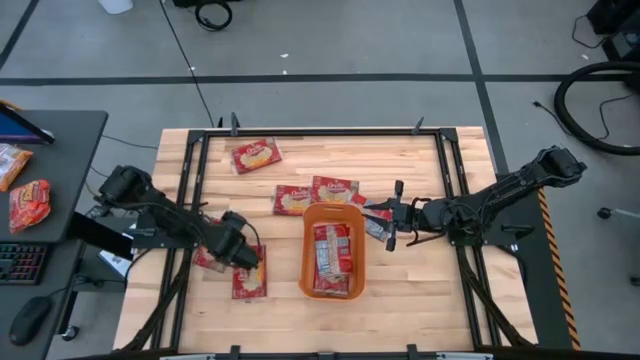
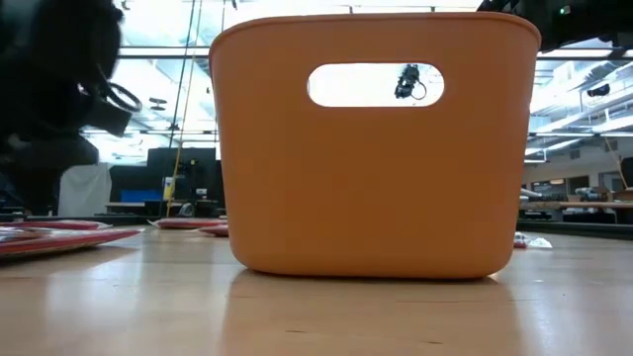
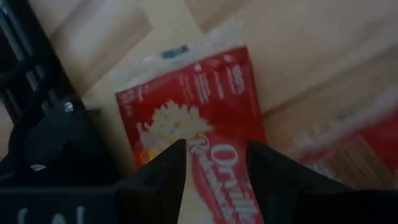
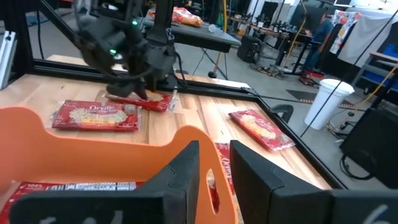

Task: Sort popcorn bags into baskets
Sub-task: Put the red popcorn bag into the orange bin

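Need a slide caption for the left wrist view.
Left gripper hangs open over a red popcorn bag on the wooden table.

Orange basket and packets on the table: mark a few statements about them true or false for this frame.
1. The orange basket already holds red popcorn packets. True.
2. The left gripper is over a packet lying on the table left of the basket. True; its fingers stand apart above that packet.
3. Every packet is in the basket. False; several lie on the table, including a lone packet near the far edge.
4. The right gripper is at the table's far left corner. False; it is just right of the basket.
5. The basket is tipped on its side. False; it stands upright.
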`<control>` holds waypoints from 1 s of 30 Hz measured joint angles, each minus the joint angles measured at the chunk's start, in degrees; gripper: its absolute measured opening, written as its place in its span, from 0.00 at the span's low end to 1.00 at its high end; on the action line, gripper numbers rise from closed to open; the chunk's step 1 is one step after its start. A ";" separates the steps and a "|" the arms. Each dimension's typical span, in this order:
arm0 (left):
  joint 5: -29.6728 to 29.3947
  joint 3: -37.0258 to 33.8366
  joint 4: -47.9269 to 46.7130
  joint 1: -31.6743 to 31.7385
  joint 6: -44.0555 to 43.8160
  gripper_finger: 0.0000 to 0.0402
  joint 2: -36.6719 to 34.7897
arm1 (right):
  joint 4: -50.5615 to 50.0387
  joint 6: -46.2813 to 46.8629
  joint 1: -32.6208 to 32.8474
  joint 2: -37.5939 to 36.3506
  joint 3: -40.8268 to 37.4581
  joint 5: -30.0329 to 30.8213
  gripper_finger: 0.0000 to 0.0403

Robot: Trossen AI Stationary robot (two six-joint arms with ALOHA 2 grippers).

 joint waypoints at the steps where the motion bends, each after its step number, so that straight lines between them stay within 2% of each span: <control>1: -0.02 -0.17 0.76 0.83 0.30 0.43 0.00 | 0.02 0.14 -0.02 0.00 0.00 -0.21 0.23; 8: -0.17 -0.87 7.20 4.70 4.30 0.43 0.00 | 0.00 0.14 -0.02 0.00 0.00 -0.41 0.23; 15: 0.17 -0.89 6.53 7.25 7.30 0.43 3.10 | -0.04 0.17 -0.02 0.00 0.00 -0.48 0.23; 26: 1.67 -0.39 6.12 7.62 10.82 0.43 8.90 | 0.36 0.18 -0.02 0.00 0.00 -1.02 0.23; 30: 2.54 0.12 3.94 7.63 10.86 0.36 9.13 | 0.37 0.27 -0.02 0.00 0.00 -1.02 0.23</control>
